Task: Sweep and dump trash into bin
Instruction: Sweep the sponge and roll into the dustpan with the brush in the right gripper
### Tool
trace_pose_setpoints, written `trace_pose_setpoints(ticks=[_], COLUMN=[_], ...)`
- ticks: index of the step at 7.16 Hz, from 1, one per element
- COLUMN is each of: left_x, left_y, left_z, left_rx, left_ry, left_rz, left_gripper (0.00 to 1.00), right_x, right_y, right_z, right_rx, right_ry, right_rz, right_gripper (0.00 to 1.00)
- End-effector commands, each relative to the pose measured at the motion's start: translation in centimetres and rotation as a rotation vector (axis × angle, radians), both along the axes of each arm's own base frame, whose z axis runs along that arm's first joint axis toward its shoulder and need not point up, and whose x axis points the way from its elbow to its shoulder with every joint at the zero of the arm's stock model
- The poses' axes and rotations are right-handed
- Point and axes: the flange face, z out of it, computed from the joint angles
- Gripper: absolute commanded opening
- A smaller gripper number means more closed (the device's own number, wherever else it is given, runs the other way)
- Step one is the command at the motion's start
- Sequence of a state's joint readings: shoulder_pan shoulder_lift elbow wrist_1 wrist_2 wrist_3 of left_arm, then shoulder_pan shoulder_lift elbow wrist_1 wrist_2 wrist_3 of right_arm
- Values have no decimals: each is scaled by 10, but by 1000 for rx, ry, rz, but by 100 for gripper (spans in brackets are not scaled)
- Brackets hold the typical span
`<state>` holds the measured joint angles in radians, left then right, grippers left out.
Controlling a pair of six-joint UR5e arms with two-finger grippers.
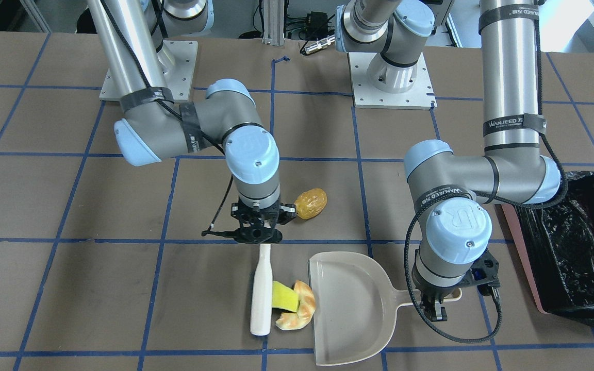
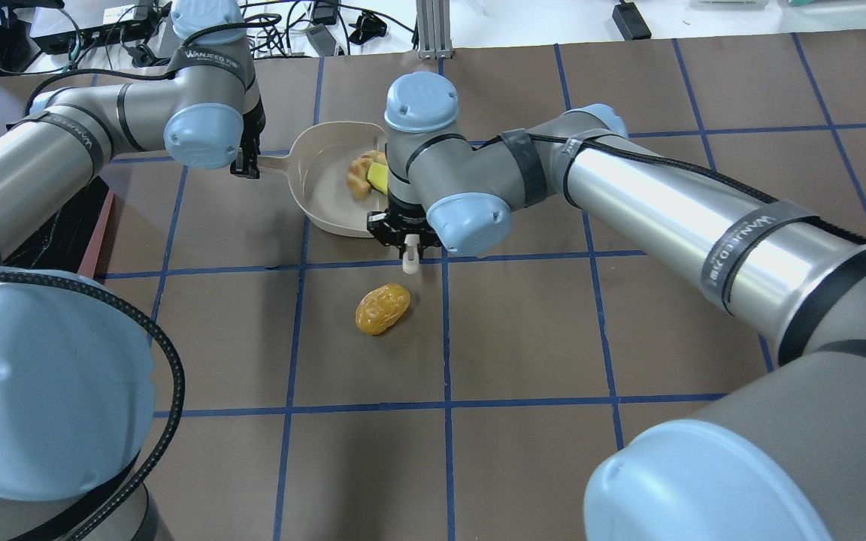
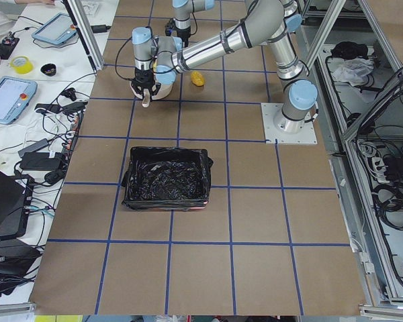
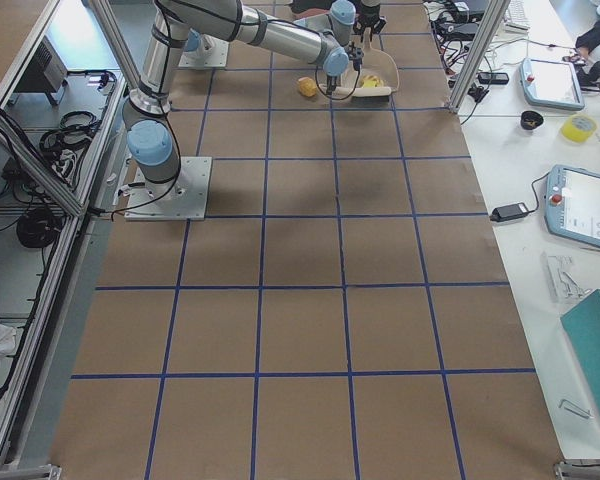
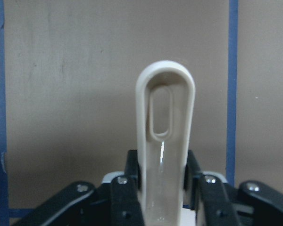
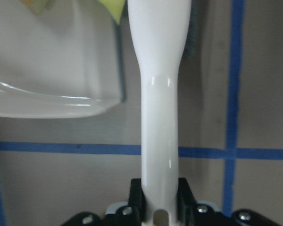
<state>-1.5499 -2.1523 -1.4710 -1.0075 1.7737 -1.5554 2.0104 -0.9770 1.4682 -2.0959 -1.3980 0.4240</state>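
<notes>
- The left pincer (image 1: 433, 308) is holding the flat handle of the beige dustpan (image 1: 351, 309). It is only slightly open, and in the left wrist view its two fingers (image 5: 131, 165) are pressing on both sides of the handle.
- The right pincer (image 1: 258, 236) is gripping the thin end of the white brush (image 1: 262, 293). Its jaws are standing just as wide apart as the handle, which is passing straight between them in the right wrist view.
- The brush is lying low over the desk (image 1: 70, 206). In the front-facing view it is stretching from the pincer toward the near edge, just left of the dustpan's open side.
- I am counting three pieces of trash.
- Two of them are lying together between the brush and the dustpan's mouth. The yellow wedge (image 1: 284, 297) is touching the brush, and the tan pastry piece (image 1: 299, 309) is reaching the dustpan's lip.
- The third piece, the golden-brown lump (image 1: 310, 203), is lying alone on the desk. It is farther back and just right of the right pincer, well apart from the dustpan.
- There is one dustpan, and it is resting flat on the desk with its handle pointing right.
- There is one brush.
- There is one bin (image 1: 517, 247), pink and lined with a black bag (image 1: 570, 242). It is standing at the right edge of the front-facing view, apart from the dustpan.
- Two pincers are showing, and each one is holding one tool.
</notes>
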Motion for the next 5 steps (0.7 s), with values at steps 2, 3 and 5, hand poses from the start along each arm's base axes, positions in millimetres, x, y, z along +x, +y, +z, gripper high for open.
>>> trace_pose_setpoints(ticks=[2,3,5], left_x=[-2,-1,8], left_y=[0,4,8], left_z=[1,8,30], left_rx=[-3,-2,-1], left_ry=[0,-1,2], left_rz=[-4,-14,-142], left_gripper=[0,0,0], right_x=[17,-25,-66], right_y=[6,-2,17], right_z=[38,52,83], right_rx=[66,115,231], right_ry=[60,157,229], right_rz=[59,4,-78], right_gripper=[0,0,0])
